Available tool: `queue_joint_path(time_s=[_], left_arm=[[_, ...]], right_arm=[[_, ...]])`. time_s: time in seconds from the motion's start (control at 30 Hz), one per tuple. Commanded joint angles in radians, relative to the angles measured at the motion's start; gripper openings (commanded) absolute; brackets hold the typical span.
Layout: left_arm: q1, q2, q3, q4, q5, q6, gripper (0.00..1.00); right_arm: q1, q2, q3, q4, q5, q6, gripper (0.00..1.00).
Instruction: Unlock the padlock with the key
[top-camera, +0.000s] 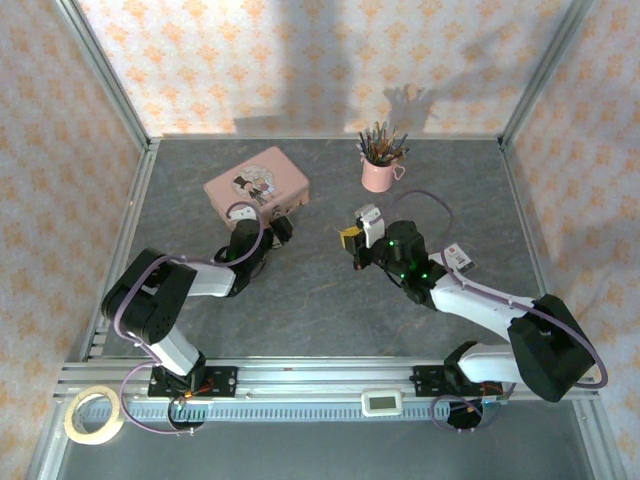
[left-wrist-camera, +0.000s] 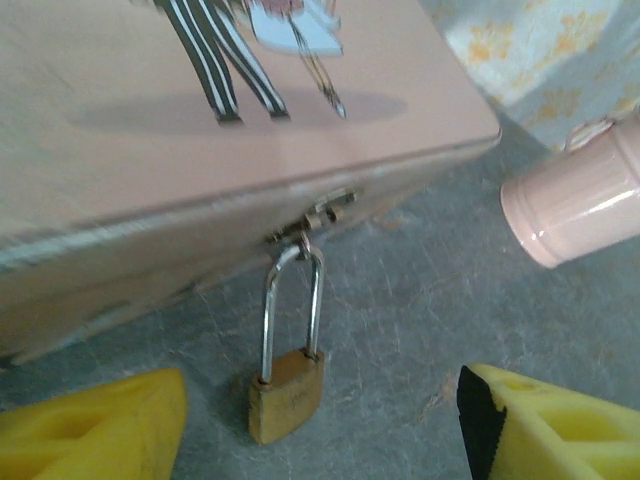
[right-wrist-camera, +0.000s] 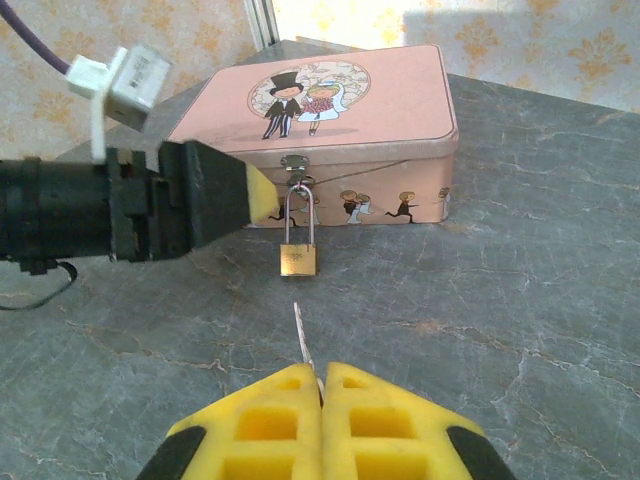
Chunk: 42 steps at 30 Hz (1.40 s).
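Brass padlock (left-wrist-camera: 287, 392) is hanging by its silver shackle off the latch on the front wall of the pink tin (top-camera: 256, 182), w/ both shackle legs going down into the body afaict. The body sits low by the grey stone-look surface (top-camera: 320, 300); can't tell if it's actually resting on it. Left claw (left-wrist-camera: 320, 420) is wide open w/ nothing in it. In its own wrist cam the two yellow fingertips (left-wrist-camera: 110, 430) sit either side of the lock, apart from it and not touching. From the right wrist cam you see that same claw coming in from the left, tip just beside the latch. Right claw (right-wrist-camera: 322, 380) is closed tight, yellow pads pressed together, pinching the key (right-wrist-camera: 302, 345). Only a thin grey sliver pokes out the front, and it's too small to make out any teeth tbh. The key points roughly at the padlock but sits apart from it, w/ bare surface between. Pink mug (top-camera: 378, 172) full of pencils or brushes stands beside the tin, off to the right, and a roll of tape (top-camera: 88, 413) is down at the near left corner.
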Motion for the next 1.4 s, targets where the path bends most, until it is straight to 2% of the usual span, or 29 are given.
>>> queue_joint_path(time_s=[0.0, 0.3, 0.43, 0.63, 0.77, 0.97, 1.2, 1.37], left_arm=[[-0.008, 0.050, 0.060, -0.049, 0.008, -0.039, 0.71], [-0.013, 0.152, 0.179, -0.151, -0.109, -0.087, 0.72], [-0.015, 0.213, 0.233, -0.163, -0.100, -0.087, 0.71], [-0.020, 0.292, 0.279, -0.164, -0.094, -0.085, 0.63], [-0.020, 0.321, 0.285, -0.146, -0.097, -0.085, 0.54], [-0.019, 0.334, 0.275, -0.099, -0.077, -0.084, 0.28], [-0.019, 0.311, 0.250, -0.073, -0.046, -0.087, 0.09], [-0.020, 0.264, 0.221, -0.044, 0.001, -0.117, 0.00]], right_arm=[[0.003, -0.016, -0.001, 0.038, -0.012, 0.017, 0.00], [0.003, -0.034, -0.014, 0.036, -0.005, 0.017, 0.00], [0.003, -0.033, -0.020, 0.044, -0.004, 0.021, 0.00], [0.003, -0.042, -0.028, 0.043, 0.004, 0.020, 0.00], [0.003, -0.046, -0.035, 0.051, 0.010, 0.022, 0.00], [0.002, -0.033, -0.049, 0.081, -0.001, 0.055, 0.00], [0.002, -0.006, -0.061, 0.131, -0.024, 0.129, 0.00], [0.000, 0.012, -0.059, 0.143, -0.037, 0.177, 0.00]])
